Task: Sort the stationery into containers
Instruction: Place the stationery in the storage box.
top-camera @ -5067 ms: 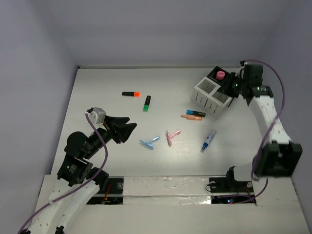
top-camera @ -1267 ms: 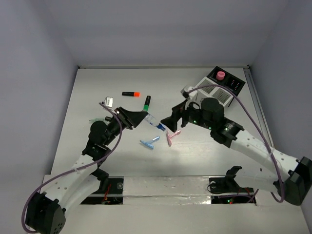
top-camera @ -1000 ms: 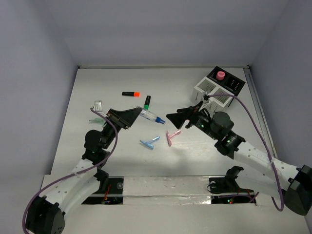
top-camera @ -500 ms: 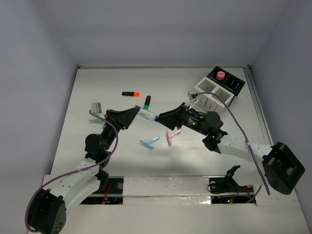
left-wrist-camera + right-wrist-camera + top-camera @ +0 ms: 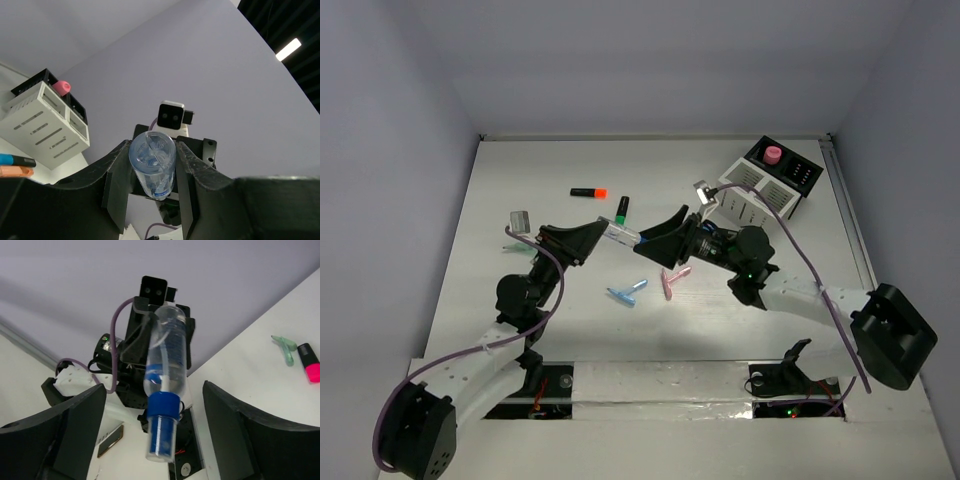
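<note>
Tube (image 5: 622,234) gripped by left claw (image 5: 601,231), tip inside spread right claw (image 5: 654,236).

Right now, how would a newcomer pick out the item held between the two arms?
At the middle of the white table, left of the white slatted box, the left gripper is shut on a clear plastic tube with a blue cap, the open right gripper flanking its tip. It alone is see-through.

White table (image 5: 545,165), pale lavender walls (image 5: 650,70)
</note>
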Tool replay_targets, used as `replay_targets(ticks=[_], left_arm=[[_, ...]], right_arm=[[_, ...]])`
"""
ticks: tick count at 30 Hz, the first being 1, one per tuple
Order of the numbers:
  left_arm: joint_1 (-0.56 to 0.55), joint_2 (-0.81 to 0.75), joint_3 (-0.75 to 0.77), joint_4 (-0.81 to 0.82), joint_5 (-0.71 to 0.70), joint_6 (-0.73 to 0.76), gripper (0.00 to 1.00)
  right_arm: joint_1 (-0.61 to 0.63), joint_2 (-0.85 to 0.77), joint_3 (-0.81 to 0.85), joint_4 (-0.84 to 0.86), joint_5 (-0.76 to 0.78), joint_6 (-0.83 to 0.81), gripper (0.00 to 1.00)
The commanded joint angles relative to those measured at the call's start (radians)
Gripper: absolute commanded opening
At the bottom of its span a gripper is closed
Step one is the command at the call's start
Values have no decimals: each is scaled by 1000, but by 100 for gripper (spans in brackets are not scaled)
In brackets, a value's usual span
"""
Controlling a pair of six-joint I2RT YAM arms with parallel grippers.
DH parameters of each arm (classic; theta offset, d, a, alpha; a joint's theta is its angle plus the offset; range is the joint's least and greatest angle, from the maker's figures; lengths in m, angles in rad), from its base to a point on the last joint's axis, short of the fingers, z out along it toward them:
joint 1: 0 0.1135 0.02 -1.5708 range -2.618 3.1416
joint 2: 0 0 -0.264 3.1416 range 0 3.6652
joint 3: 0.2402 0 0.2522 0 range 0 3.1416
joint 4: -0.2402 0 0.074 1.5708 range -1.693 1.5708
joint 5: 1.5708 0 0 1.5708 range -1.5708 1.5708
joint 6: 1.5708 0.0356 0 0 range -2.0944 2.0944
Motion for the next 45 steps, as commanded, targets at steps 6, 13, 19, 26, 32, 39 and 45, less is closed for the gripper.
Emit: replay_targets(ticks=[6,13,19,26,32,39,45], left_arm=[[3,2,-14,114,-7,10,0],[3,15,-31,162,-10,-1,0],[3,12,-37,162,-9,1,0],[3,0,-51,144,-3,-2,4],[3,-118,16,-217,1,128,74],[3,-363,159,-737,-96,404,97],[3,-423,317,-1074,-12,663,96]], right_arm=[[32,44,87,50,-47,-3,76],[42,62,104,26,-39,-6,64],[42,65,101,23,-20,-4,46],[42,46,108,-55,6,-35,16],[42,-83,195,-462,177,-208,10],[-101,-159,438,-1011,349,-455,7],[-446,-53,770,-1522,274,-573,6]])
